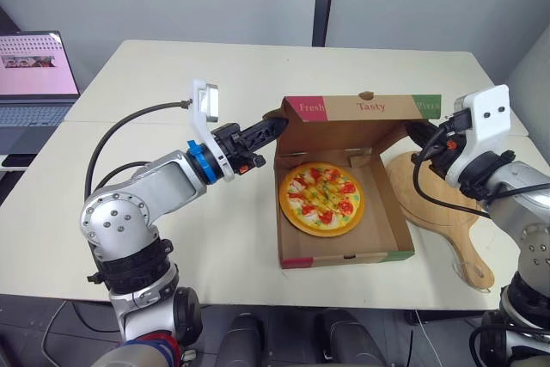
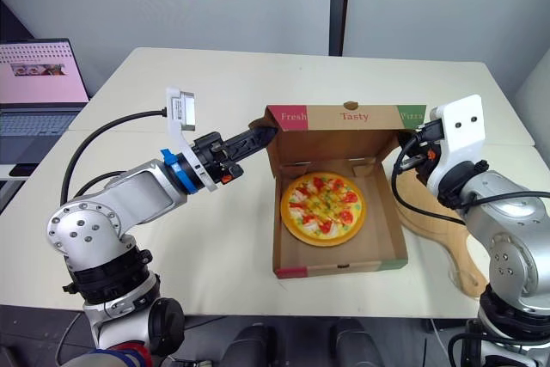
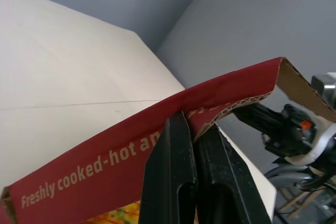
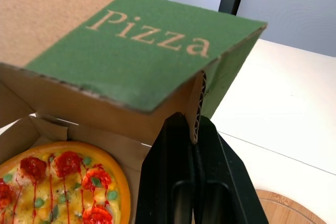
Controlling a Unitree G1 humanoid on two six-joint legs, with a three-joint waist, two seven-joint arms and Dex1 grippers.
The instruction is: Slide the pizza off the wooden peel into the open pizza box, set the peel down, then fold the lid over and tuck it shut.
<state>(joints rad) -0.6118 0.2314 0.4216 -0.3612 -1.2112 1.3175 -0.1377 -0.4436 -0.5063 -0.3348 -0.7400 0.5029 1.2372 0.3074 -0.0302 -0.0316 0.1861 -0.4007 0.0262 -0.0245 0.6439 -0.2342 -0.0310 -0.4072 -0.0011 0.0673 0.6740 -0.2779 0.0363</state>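
The pizza point(image 1: 321, 198) lies flat inside the cardboard box point(image 1: 344, 257) in the middle of the table. The box's lid point(image 1: 361, 107) stands half raised, its front strip reading "Fresh Tasty Pizza" and facing me. My left gripper point(image 1: 277, 127) is shut on the lid's left corner, pinching the red edge point(image 3: 191, 124) in the left wrist view. At the lid's right corner my right gripper point(image 1: 418, 132) is shut on the green side flap point(image 4: 195, 124). The wooden peel point(image 1: 438, 212) rests on the table just right of the box, bare.
An open laptop point(image 1: 34, 83) sits on a lower surface at the far left. The peel's handle point(image 1: 474, 266) reaches toward the table's front right edge. Bare tabletop point(image 1: 215, 238) lies left of the box and behind it.
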